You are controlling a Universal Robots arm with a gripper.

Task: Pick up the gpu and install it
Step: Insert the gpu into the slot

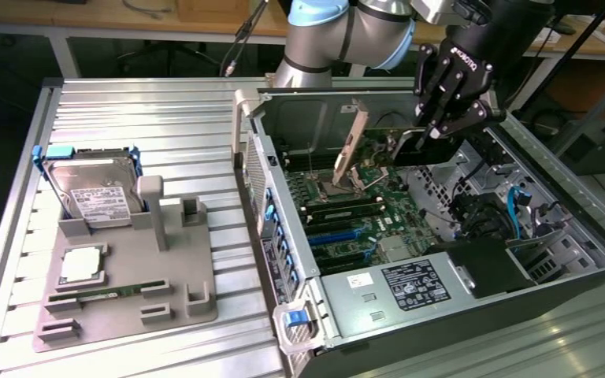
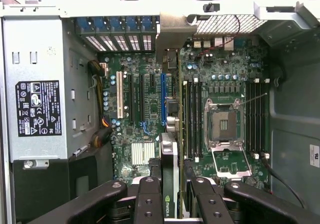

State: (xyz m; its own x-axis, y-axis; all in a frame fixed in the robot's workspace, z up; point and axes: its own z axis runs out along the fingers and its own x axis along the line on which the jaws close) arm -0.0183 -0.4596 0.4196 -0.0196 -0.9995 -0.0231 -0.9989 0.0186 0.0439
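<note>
The gpu point(image 1: 358, 142) hangs upright inside the open computer case point(image 1: 281, 205), its silvery-beige bracket toward the case's rear wall and its green board running back to my gripper point(image 1: 421, 148). The black fingers are shut on the card's far end. In the wrist view the gpu point(image 2: 170, 169) appears edge-on between the two fingers point(image 2: 148, 199), with its bracket point(image 2: 175, 31) at the rear slot openings. It sits well above the motherboard point(image 2: 145, 109), beside the blue expansion slot point(image 2: 163, 99). The card's edge touches no slot.
A grey fixture point(image 1: 176, 268) on the exterior view's left holds a hard drive point(image 1: 94, 193), a processor point(image 1: 79, 264) and a memory stick point(image 1: 108, 293). In the case are the power supply point(image 1: 413, 285), the open processor socket point(image 2: 222, 124), memory slots and cables point(image 1: 513, 209).
</note>
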